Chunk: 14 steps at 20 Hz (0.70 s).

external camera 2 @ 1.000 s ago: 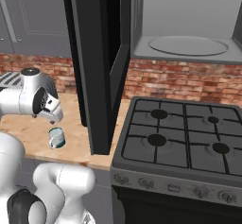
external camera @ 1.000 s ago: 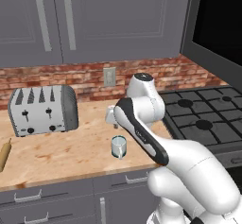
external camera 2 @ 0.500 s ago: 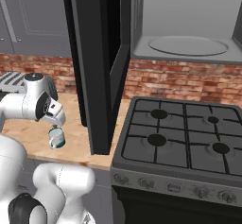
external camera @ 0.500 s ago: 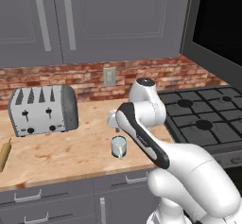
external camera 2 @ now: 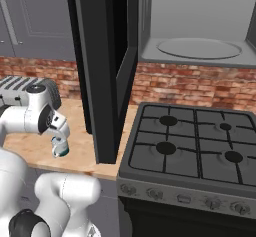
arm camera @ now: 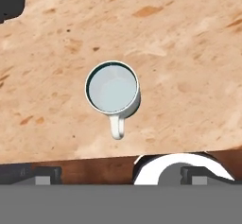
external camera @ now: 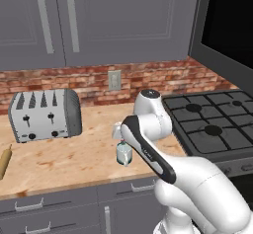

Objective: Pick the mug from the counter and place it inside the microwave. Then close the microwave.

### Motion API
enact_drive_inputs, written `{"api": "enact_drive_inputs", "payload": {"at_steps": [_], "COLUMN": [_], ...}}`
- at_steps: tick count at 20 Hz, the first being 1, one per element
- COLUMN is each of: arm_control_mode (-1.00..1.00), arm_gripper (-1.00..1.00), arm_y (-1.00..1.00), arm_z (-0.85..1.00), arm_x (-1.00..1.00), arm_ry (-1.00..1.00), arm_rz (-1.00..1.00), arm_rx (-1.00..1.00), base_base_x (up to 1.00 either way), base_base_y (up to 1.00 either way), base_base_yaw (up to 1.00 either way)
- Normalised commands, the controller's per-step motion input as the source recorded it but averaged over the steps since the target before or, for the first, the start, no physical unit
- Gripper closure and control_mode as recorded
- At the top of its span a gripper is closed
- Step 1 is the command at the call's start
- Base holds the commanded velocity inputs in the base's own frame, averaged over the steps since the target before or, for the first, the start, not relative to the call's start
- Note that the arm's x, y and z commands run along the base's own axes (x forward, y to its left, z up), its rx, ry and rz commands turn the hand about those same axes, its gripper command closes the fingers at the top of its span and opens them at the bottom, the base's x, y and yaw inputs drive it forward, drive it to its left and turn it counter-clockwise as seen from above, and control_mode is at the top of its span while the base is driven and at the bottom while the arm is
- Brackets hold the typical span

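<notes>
The mug (arm camera: pixel 112 88), pale blue-grey with a teal rim, stands upright on the counter (arm camera: pixel 189 76), its handle pointing to the bottom of the hand view. My gripper (arm camera: pixel 120 173) hangs straight above it, open, with the fingertips (arm camera: pixel 47 173) set wide apart and nothing between them. From the left base the gripper (external camera: pixel 121 140) is just over the mug (external camera: pixel 124 154) near the counter's (external camera: pixel 74 161) front edge. From the right base the gripper (external camera 2: pixel 59 143) and mug (external camera 2: pixel 62 151) sit left of the microwave's open door (external camera 2: pixel 100 71). The microwave cavity (external camera 2: pixel 195 31) holds a round turntable.
A silver toaster (external camera: pixel 44 114) stands at the back left of the counter and a rolling pin (external camera: pixel 4 161) lies at its left edge. The black gas stove (external camera 2: pixel 190 141) is to the right. Grey wall cabinets (external camera: pixel 99 20) hang above. The open door juts out over the counter.
The hand has come down and settled closer over the mug. The mug has not moved and the jaws have stayed wide.
</notes>
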Motion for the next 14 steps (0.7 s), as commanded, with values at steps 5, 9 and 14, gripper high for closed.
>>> {"api": "enact_drive_inputs", "payload": {"at_steps": [5,9,14], "arm_control_mode": [-1.0,-1.0,-1.0], "arm_gripper": [-1.0,-1.0,-1.0], "arm_y": [0.0,0.0,0.0], "arm_z": [-0.22,-0.19,-0.18], "arm_x": [0.0,0.0,0.0], "arm_ry": [0.0,0.0,0.0], "arm_rz": [0.0,0.0,0.0], "arm_rx": [-0.04,-0.05,-0.04], "base_base_x": [0.0,0.0,0.0], "base_base_y": [0.0,0.0,0.0], "base_base_yaw": [0.0,0.0,0.0]}}
